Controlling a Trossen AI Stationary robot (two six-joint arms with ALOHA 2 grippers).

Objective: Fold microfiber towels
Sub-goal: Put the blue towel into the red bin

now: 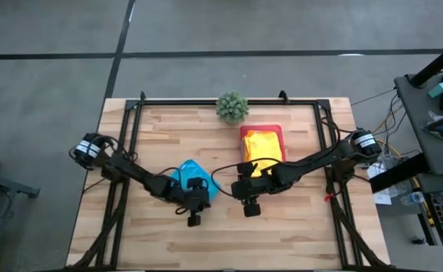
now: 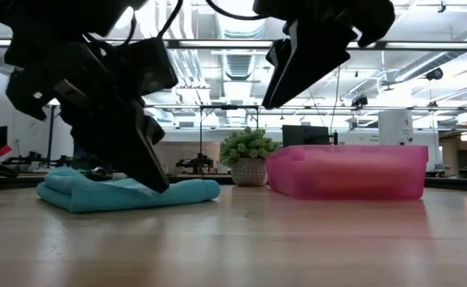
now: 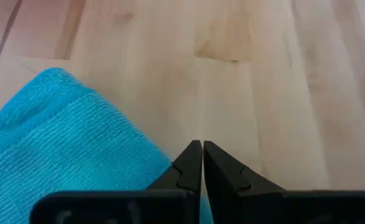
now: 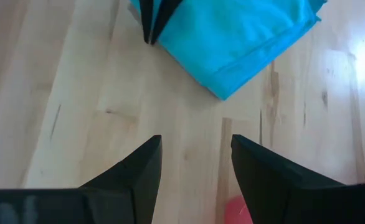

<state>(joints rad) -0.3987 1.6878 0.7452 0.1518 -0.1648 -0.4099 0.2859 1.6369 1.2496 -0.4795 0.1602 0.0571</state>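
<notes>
A turquoise towel [image 1: 185, 174] [image 2: 98, 194] lies folded in several layers on the wooden table, left of centre. My left gripper [image 1: 193, 221] [image 3: 202, 146] is shut and slants down past the towel's near edge [image 3: 108, 124]; its tips stand over bare wood. My right gripper [image 1: 252, 210] [image 4: 195, 155] hangs open above the table to the towel's right, with nothing between its fingers. A yellow towel [image 1: 263, 143] lies in the pink tray [image 1: 280, 132]. My left gripper's shut fingers [image 4: 152, 28] lie right beside the folded turquoise towel's near edge [image 4: 170, 43], slanting down from the table's far left. I cannot tell whether they touch the cloth. Nothing is pinched between them.
The pink tray [image 2: 345, 171] stands at the back right of centre. A small potted plant [image 1: 232, 106] [image 2: 248, 155] stands beside it at the far edge. Bare wood stretches along the table's near side [image 1: 221, 242] and at its left.
</notes>
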